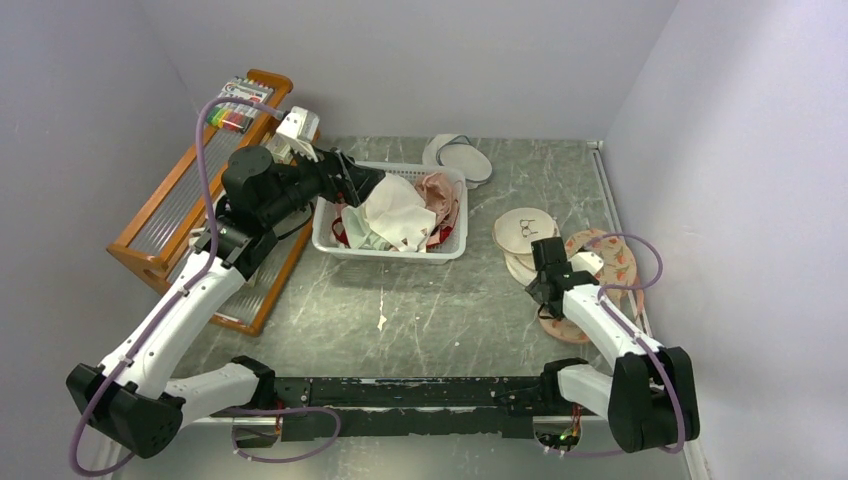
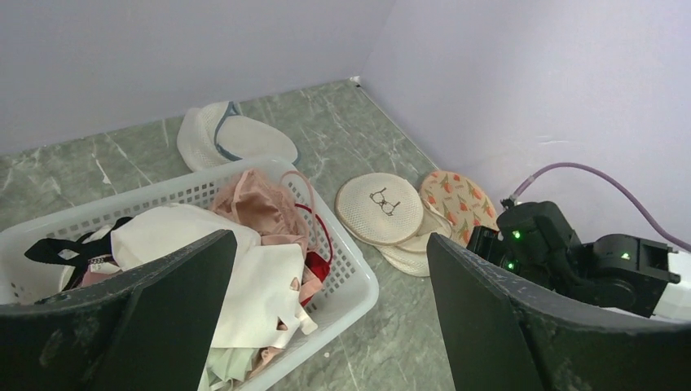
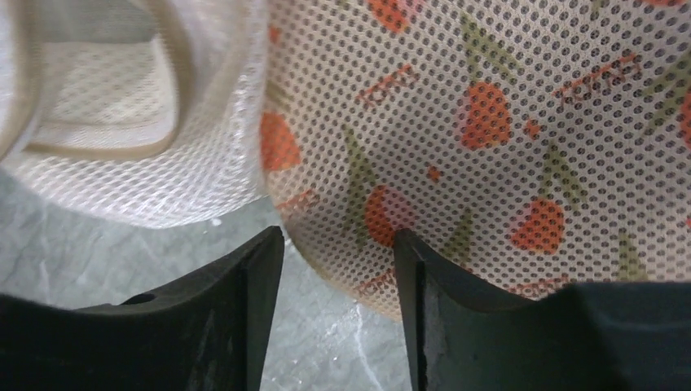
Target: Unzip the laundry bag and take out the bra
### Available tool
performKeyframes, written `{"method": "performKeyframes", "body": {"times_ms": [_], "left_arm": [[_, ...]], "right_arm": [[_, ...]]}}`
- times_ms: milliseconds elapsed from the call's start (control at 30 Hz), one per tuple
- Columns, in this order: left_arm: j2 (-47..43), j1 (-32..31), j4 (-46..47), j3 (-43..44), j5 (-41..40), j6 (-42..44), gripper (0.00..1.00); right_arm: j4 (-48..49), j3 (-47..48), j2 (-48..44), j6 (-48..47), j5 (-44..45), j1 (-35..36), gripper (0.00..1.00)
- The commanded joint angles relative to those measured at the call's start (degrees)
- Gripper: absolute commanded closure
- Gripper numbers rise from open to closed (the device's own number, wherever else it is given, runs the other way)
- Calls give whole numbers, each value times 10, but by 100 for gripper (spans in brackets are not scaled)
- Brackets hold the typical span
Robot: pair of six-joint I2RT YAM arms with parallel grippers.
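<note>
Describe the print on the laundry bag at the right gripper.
The laundry bag is peach mesh with orange-red flowers and green stems; clearest in the right wrist view.

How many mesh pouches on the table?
4: white pouch behind the basket; glasses-print pouch right of it; plain pouch under that; flowered pouch at the right gripper. More may be hidden.

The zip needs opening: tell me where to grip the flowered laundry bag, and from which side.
Grip the laundry bag by its curved rim, just ahead of the right gripper's open fingers. Come in low along the table from there: the bag is propped up, so its raised edge offers a pinch. No zip pull shows.
</note>
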Motion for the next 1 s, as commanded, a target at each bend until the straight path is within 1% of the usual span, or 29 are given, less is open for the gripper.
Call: {"method": "performKeyframes", "body": {"times_ms": [0, 33, 133, 167, 300, 400, 467, 533, 600, 700, 767, 867, 967], "left_arm": [[2, -4, 9, -6, -18, 10, 1], [2, -4, 8, -5, -19, 10, 1], [3, -5, 6, -5, -21, 10, 1], [4, -5, 7, -6, -20, 10, 1], [4, -5, 8, -6, -19, 9, 1], [8, -4, 9, -7, -19, 8, 1], [10, -5, 8, -6, -18, 8, 1], [11, -5, 9, -7, -19, 7, 1], [13, -5, 9, -8, -19, 8, 1], [16, -5, 10, -10, -20, 8, 1], [19, -5, 12, -10, -18, 7, 1], [24, -5, 14, -12, -10, 4, 1], [30, -6, 13, -9, -2, 3, 1]], "right_arm": [[63, -19, 21, 14, -13, -16, 50], [60, -15, 24, 14, -15, -17, 56], [42, -5, 8, 18, -17, -18, 88], [30, 0, -3, 19, -16, -18, 92], [-31, 41, -72, 25, 6, -18, 100], [-93, 96, -144, 31, 49, -18, 100], [-110, 140, -187, 26, 69, -18, 100], [-100, 177, -230, 9, 71, -18, 100], [-64, 202, -270, -22, 52, -18, 100], [15, 218, -317, -79, -20, -18, 100], [64, 221, -338, -103, -84, -18, 100], [135, 213, -352, -132, -200, -17, 100], [164, 214, -348, -144, -301, -18, 100]]}}
